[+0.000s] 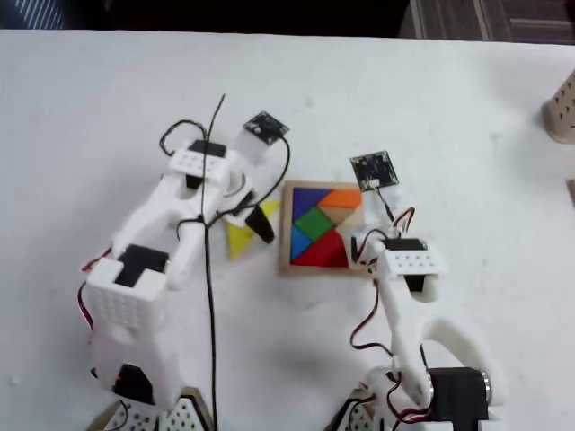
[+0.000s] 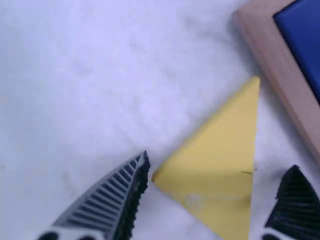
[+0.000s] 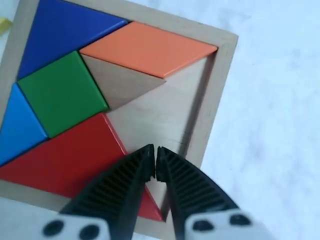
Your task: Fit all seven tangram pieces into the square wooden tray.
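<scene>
Left claw (image 2: 218, 171) gapes astride yellow triangle (image 2: 225, 145)

Tray (image 1: 284, 235): middle of the table (image 1: 108, 90), coloured pieces (image 1: 316, 224) inside.
Yellow triangle (image 1: 239, 241): on the table, just beside the tray.
Left gripper (image 1: 254, 223): over the yellow triangle.

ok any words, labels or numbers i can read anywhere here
None can be read.
The wooden tray and tangram pieces carry no print.
The yellow triangle bears a tiny dark mark, not legible as text.
Anything on the two small circuit boards is too small to read.
</scene>
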Robot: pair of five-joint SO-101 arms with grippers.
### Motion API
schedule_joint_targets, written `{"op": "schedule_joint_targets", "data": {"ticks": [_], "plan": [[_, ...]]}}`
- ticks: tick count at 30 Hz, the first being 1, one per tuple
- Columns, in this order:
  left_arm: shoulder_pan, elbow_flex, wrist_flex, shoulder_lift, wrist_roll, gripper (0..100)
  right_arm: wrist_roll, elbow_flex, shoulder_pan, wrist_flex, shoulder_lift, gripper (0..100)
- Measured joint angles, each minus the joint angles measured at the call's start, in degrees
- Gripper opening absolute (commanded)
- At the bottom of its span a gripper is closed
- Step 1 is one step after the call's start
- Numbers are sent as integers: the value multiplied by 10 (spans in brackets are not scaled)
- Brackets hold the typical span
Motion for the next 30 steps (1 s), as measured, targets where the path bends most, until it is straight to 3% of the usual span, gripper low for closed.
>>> {"op": "schedule_joint_targets", "data": {"ticks": [8,30], "plan": [[-13,0,9,0,-55,377,0,0,0,0,0,18],[-13,2,11,0,-58,372,0,0,0,0,0,18]]}}
